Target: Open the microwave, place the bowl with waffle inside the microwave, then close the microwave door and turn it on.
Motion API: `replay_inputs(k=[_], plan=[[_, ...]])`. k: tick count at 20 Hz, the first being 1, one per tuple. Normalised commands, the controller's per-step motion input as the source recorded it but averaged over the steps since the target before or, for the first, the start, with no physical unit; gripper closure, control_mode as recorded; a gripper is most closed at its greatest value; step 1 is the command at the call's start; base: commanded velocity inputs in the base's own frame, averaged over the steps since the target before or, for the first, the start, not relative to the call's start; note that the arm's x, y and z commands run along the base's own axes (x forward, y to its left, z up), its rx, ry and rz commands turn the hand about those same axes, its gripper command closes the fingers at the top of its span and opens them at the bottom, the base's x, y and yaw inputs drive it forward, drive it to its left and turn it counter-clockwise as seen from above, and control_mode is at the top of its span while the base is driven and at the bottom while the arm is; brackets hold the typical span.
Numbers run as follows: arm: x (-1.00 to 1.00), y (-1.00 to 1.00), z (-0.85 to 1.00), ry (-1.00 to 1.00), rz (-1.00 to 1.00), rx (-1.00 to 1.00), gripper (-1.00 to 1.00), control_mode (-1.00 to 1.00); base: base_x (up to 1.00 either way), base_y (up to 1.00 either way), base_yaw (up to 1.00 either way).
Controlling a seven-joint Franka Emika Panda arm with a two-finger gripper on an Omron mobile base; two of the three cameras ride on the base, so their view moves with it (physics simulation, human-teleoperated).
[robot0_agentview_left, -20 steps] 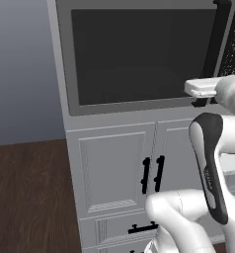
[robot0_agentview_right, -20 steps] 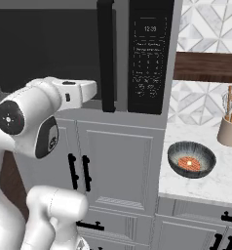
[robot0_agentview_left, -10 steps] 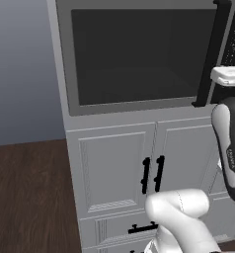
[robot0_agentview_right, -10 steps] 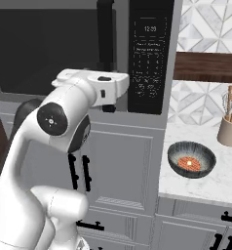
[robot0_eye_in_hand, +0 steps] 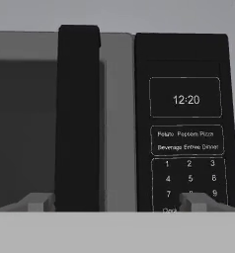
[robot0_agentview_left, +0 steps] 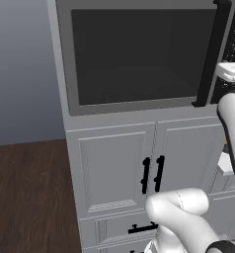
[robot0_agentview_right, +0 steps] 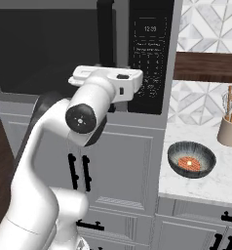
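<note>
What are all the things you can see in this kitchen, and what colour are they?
microwave: one, grey, built in above the cabinets.
microwave door: one, grey frame with dark glass, closed.
door handle: one, black vertical bar, right edge of the door.
button panel: one, black, right of the handle, clock reads 12:20.
bowl: one, dark and striped, orange-red food inside, on the counter right of the microwave.
counter: one, white marble.
utensil holder: one, beige, wooden utensils in it, back of the counter.
cabinet doors: grey, short black handles, below the microwave.
floor: dark wood, left.
gripper: one, grey fingertips wide apart, facing the handle and panel.
</note>
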Motion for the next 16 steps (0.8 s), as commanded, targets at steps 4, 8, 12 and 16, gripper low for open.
replay_inputs(k=[4, 8, 12, 16], plan=[[0.35, 0.00, 0.00, -0.04, 0.01, 0.00, -1.00, -1.00, 0.00, 0.00, 0.00], [0.52, 0.00, 0.00, 0.00, 0.01, 0.00, -1.00, -1.00, 0.00, 0.00, 0.00], [0.41, 0.00, 0.00, -0.01, 0.01, 0.00, -1.00, -1.00, 0.00, 0.00, 0.00], [0.02, 0.01, 0.00, -0.08, 0.01, 0.00, -1.00, -1.00, 0.00, 0.00, 0.00]])
